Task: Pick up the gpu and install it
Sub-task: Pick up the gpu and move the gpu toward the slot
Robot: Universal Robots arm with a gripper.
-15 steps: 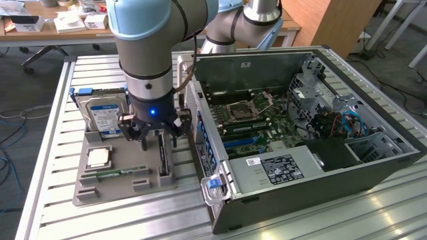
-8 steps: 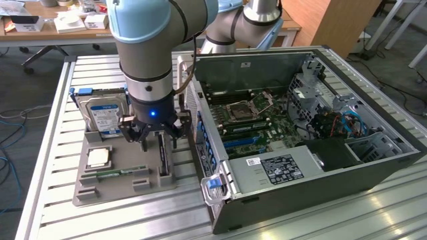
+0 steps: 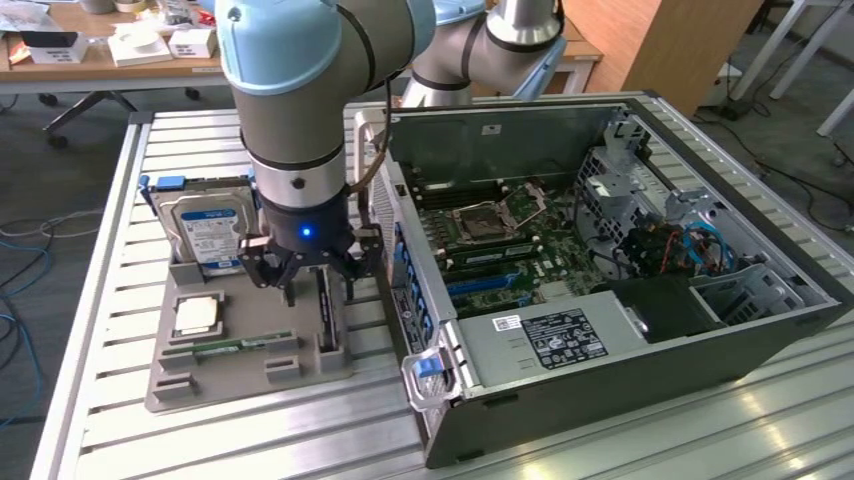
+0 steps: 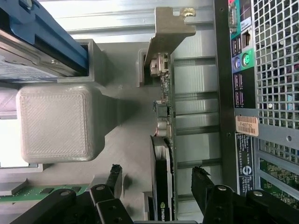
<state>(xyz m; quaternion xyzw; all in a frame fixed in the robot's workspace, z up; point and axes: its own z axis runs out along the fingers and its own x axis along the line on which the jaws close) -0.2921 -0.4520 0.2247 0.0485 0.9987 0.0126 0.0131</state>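
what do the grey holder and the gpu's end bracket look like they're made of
Grey holder: probably 3D-printed plastic with a matte finish; fine layered lines run across its block.
Bracket on the gpu: likely thin sheet metal, dull silver, flat with a folded tab at its end.

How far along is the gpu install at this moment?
Done: nothing moved yet; the gpu stands on edge in the gray holder. In hand: the open tool straddles it without gripping. Left: pickup and install; the card is not in the open case.
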